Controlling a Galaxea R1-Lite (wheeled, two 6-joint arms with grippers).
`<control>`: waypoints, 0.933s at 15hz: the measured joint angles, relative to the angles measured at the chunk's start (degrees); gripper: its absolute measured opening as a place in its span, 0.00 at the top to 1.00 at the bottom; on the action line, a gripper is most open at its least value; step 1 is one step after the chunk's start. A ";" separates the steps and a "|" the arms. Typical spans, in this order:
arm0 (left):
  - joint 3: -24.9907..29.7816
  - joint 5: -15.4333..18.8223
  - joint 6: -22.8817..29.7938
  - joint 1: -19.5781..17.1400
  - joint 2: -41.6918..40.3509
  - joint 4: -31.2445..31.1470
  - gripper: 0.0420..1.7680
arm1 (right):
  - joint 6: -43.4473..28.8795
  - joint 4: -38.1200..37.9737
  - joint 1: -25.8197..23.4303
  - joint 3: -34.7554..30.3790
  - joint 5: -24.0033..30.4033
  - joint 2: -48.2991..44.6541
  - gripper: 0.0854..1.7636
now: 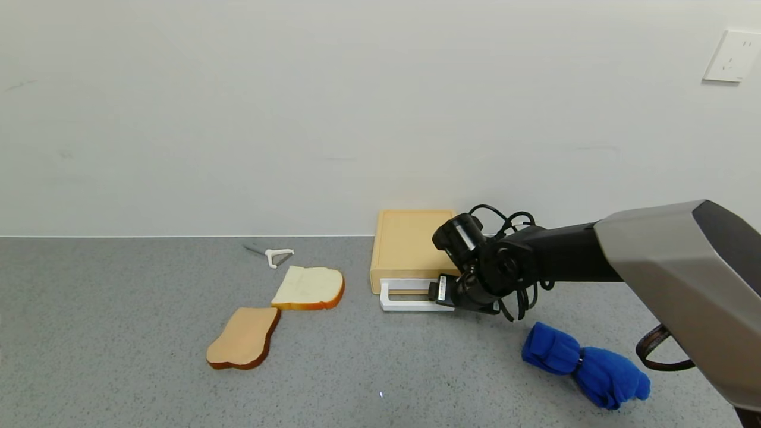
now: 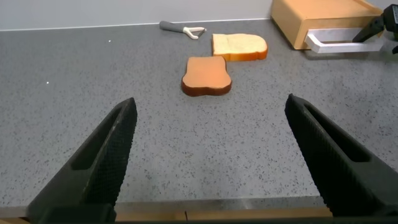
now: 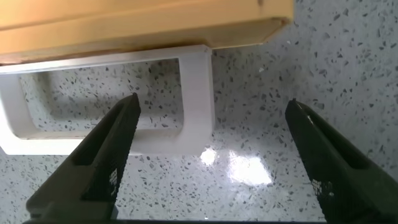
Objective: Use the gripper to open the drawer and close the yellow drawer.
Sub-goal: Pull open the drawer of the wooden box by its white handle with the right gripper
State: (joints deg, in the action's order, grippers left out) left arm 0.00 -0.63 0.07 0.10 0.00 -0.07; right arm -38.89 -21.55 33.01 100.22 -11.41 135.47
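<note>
Pale yellow-tan drawer (image 1: 410, 249) against the wall at the back of the grey speckled counter (image 1: 148, 368), white loop handle (image 1: 410, 300) facing forward. Right gripper (image 1: 443, 291) at the handle's right end, fingers (image 3: 102, 162) spread wide and straddling that end without touching. Left gripper (image 2: 211, 162) raised over the counter well to the left, fingers wide and holding nothing; two bread slices (image 1: 279, 315) and a peeler (image 1: 274, 255) left of the drawer, blue cloth (image 1: 585, 365) to its front right.

Right claw (image 1: 445, 291) reaches forward and low, fingers spread wide; left claw (image 2: 211, 162) (parked raised) also spread.
</note>
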 joint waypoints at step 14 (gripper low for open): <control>0.00 0.00 0.00 0.00 0.00 -0.02 0.03 | 0.33 -10.53 1.05 0.30 4.17 -1.21 0.03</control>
State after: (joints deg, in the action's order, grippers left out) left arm 0.00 -0.63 0.07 0.10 0.00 -0.10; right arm -38.56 -32.09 34.06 100.52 -7.24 134.27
